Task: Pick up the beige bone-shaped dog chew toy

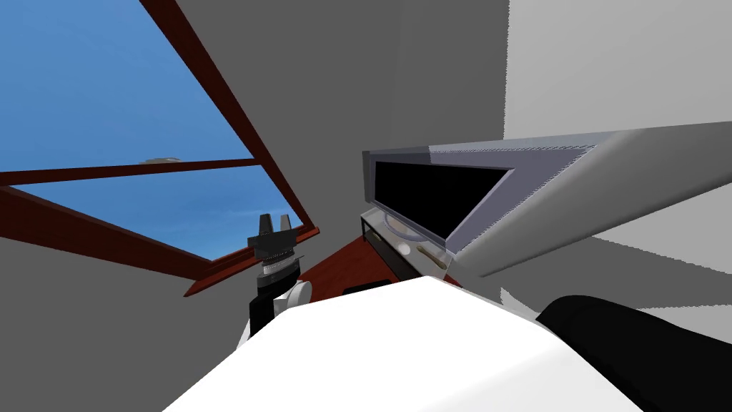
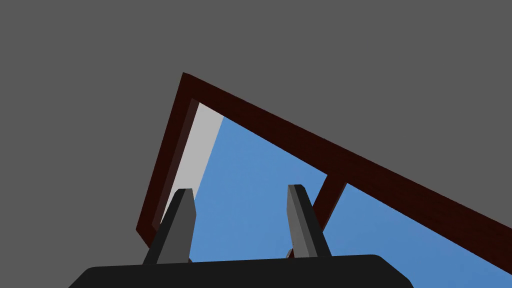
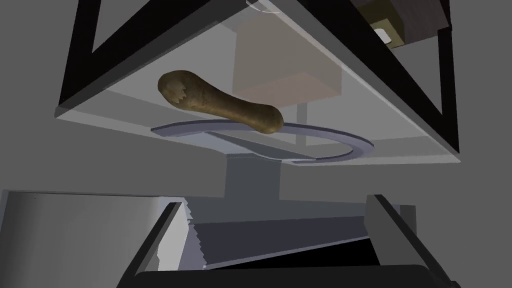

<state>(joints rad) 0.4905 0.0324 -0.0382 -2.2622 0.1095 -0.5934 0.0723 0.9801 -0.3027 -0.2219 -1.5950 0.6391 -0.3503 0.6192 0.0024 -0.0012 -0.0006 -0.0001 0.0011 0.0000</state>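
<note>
The bone-shaped chew toy (image 3: pixel 220 102), brownish beige, lies on the clear glass top of a black-framed stand (image 3: pixel 80 60). One of its ends rests over the screen's ring-shaped foot (image 3: pixel 345 145). In the head view the toy (image 1: pixel 431 256) is a small tan bar below the screen's lower edge. My right gripper (image 3: pixel 280 220) is open and some way short of the toy, with nothing between its fingers; the screen's grey casing lies just beyond them. My left gripper (image 1: pixel 275 223) is raised in front of the window, its fingers (image 2: pixel 182 210) open and holding nothing.
A large flat screen (image 1: pixel 436 197) with a grey casing stands on the glass top and overhangs the toy. A red-brown window frame (image 1: pixel 236 121) runs along the wall at the left. A brown box (image 3: pixel 405 20) sits beneath the clear glass top.
</note>
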